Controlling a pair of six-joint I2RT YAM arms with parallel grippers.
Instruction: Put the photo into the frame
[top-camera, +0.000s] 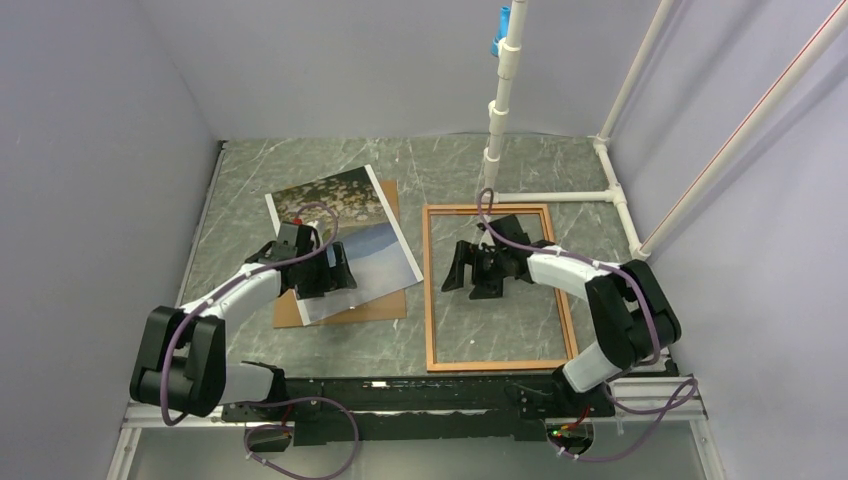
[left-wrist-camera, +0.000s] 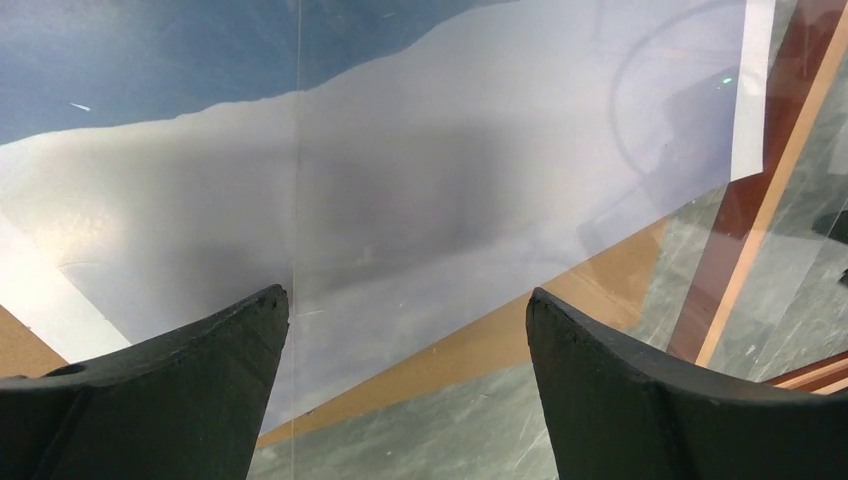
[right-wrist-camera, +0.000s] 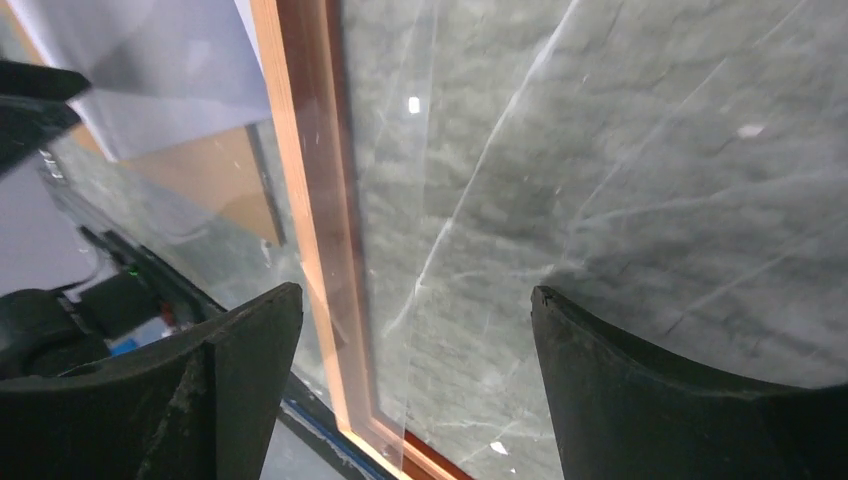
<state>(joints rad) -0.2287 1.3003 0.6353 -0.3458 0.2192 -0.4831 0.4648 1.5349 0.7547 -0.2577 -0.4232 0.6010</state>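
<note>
The photo (top-camera: 375, 225) lies tilted on a brown backing board (top-camera: 390, 305) at centre left, flowers at the far end. It fills the left wrist view (left-wrist-camera: 400, 170). My left gripper (top-camera: 338, 272) hovers open over the photo's near part, nothing between its fingers (left-wrist-camera: 200, 380). The orange-brown frame (top-camera: 430, 290) lies flat at centre right with marble showing through its pane. My right gripper (top-camera: 462, 270) is open over the frame's upper left part. The right wrist view shows the frame's edge (right-wrist-camera: 310, 200) between its fingers (right-wrist-camera: 640, 390).
White PVC pipes (top-camera: 560, 195) run along the table's back right, with an upright pipe (top-camera: 500, 110) behind the frame. Grey walls close in the left, back and right sides. A black rail (top-camera: 420, 395) runs along the near edge.
</note>
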